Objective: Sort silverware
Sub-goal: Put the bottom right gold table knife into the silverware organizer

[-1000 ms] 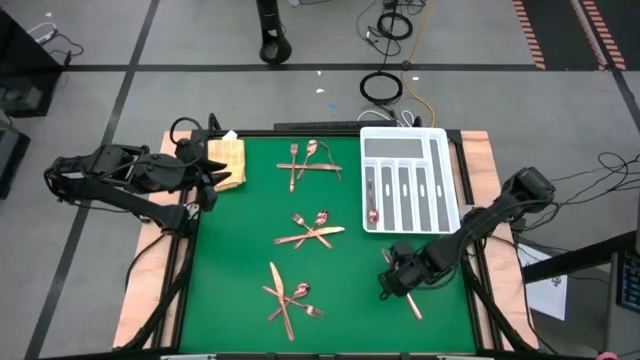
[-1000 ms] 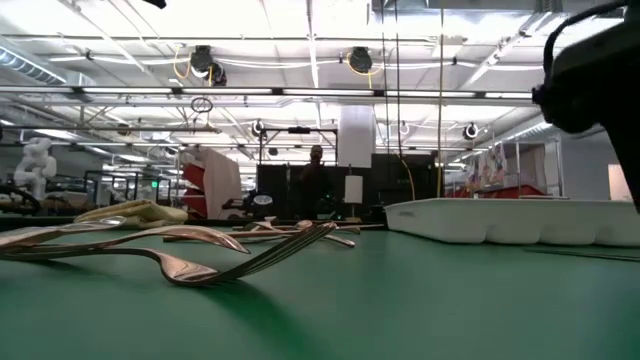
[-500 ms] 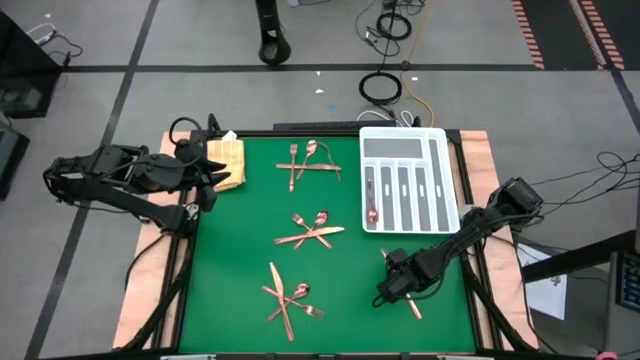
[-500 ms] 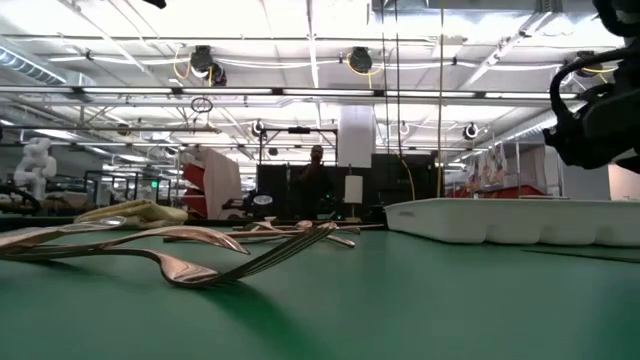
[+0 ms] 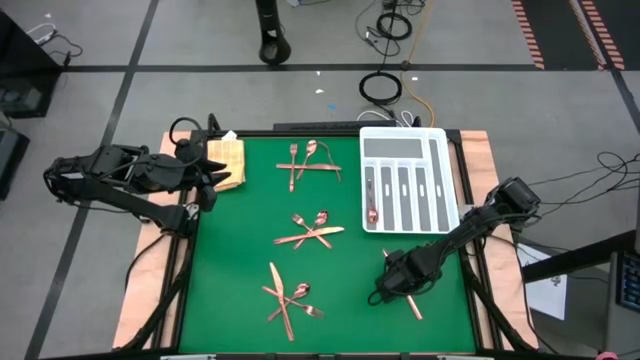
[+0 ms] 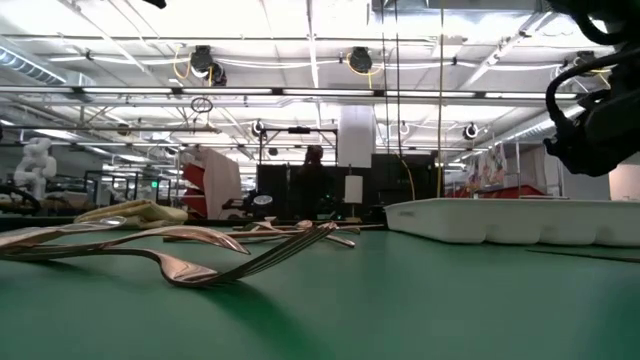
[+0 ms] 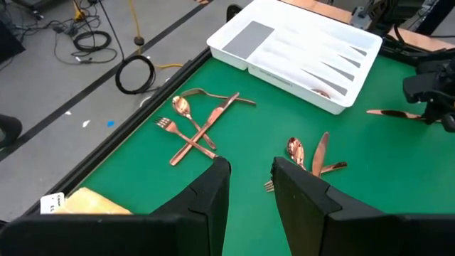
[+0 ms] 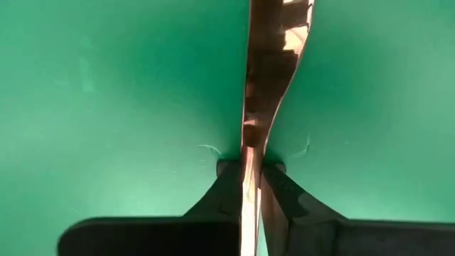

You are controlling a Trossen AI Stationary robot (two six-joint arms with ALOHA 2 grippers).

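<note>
A: What just changed?

B: My right tool (image 5: 392,287) has snapped closed. A second ago its fingers stood wide; now they pinch 1 slim, shiny copper-coloured piece of silverware (image 8: 264,85) flat against the green mat-covered surface (image 5: 240,250), near the front corner of the long white divided plastic tray (image 5: 410,178). I judge the grasp is still being adjusted and a brief reopening comes next.

A: And your left tool?

B: My left tool (image 7: 247,171) hangs partly open, holding nothing, far across the surface from the tray, beside the tan woven cloth (image 5: 226,156).

A: The rest of the silverware?

B: 3 crossed copper clusters (image 5: 312,231) lie on the surface beside the tray, and 1 piece sits inside it. Beyond: grey floor, coiled black cables (image 5: 380,87), a bright hall.
</note>
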